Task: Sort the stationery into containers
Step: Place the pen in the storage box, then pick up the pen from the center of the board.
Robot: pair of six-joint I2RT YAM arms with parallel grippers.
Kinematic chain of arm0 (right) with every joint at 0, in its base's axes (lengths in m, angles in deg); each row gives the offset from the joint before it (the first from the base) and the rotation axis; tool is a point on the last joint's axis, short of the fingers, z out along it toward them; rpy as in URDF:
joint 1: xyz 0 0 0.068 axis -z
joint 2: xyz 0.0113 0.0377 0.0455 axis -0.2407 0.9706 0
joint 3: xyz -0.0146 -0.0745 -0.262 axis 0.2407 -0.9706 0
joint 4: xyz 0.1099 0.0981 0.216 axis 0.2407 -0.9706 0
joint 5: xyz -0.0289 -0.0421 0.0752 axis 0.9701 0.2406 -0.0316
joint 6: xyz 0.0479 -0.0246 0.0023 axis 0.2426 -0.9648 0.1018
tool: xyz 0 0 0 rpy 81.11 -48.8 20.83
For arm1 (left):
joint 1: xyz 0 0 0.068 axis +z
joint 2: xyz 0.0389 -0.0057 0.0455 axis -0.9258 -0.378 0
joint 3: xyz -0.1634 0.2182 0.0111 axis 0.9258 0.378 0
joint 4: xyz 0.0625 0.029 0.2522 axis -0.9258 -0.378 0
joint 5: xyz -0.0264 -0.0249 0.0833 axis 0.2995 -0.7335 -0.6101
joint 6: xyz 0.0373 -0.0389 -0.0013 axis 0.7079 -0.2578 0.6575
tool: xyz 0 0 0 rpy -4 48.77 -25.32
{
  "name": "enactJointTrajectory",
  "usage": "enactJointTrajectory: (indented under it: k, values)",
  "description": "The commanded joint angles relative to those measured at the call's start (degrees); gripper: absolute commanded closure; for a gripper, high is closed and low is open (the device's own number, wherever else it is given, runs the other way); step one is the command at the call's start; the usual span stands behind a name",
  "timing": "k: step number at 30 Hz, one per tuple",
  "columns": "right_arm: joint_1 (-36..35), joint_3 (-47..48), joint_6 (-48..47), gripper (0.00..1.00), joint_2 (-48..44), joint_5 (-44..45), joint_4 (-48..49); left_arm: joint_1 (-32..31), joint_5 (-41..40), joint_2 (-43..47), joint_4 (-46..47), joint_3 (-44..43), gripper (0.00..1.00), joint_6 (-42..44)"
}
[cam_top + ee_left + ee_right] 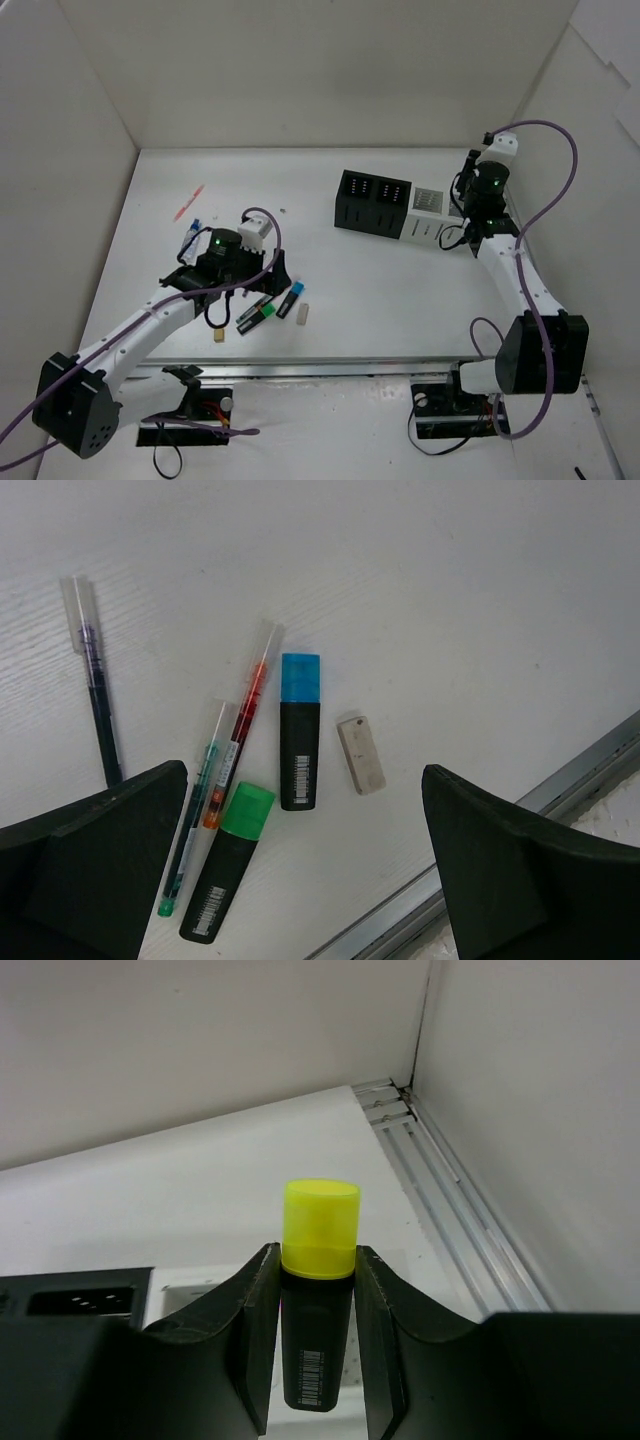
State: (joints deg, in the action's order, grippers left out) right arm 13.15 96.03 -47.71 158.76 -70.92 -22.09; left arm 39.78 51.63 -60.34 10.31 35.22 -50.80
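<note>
My right gripper (318,1272) is shut on a black highlighter with a yellow cap (319,1230), held upright above the white slotted container (190,1286), with the black container (75,1304) to its left. In the top view this gripper (461,222) hangs at the white container (428,214), right of the black two-compartment box (372,202). My left gripper (305,880) is open and empty above a blue-capped highlighter (299,745), a green-capped highlighter (224,865), a beige eraser (361,755), a red pen (243,725), a green pen (196,815) and a dark pen (96,685).
A pink pen (188,205) and a small blue-capped bottle (192,234) lie at the far left. A small beige eraser (219,338) lies near the table's metal front rail (480,860). White walls enclose the table.
</note>
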Motion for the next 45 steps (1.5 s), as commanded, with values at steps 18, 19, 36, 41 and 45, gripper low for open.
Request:
enactJointTrajectory:
  k: [18, 19, 36, 41, 45]
  values:
    - [3.68, -1.21, -1.60, 0.44, 11.98, 1.53, 14.73, -7.94, -4.27, -8.36, 1.87, -3.39, 0.00, 1.93]
    - [3.76, -1.57, -1.40, 0.34, 11.19, 1.27, 14.65, -8.46, -4.18, -8.80, 1.78, -3.47, 0.01, 1.94]
    - [-5.11, -4.47, 5.45, 0.02, -7.97, -0.57, 0.68, -12.68, -7.34, -19.52, 4.33, -4.35, 0.21, 3.17]
    - [-7.66, -6.93, 5.63, 0.02, -13.77, -0.93, -1.61, -12.68, -8.92, -22.16, 3.98, -5.14, 0.38, 3.17]
    - [-9.33, -7.81, 5.19, 0.02, -16.15, -1.02, -2.58, -12.68, -10.07, -23.65, 3.63, -5.58, 0.47, 2.38]
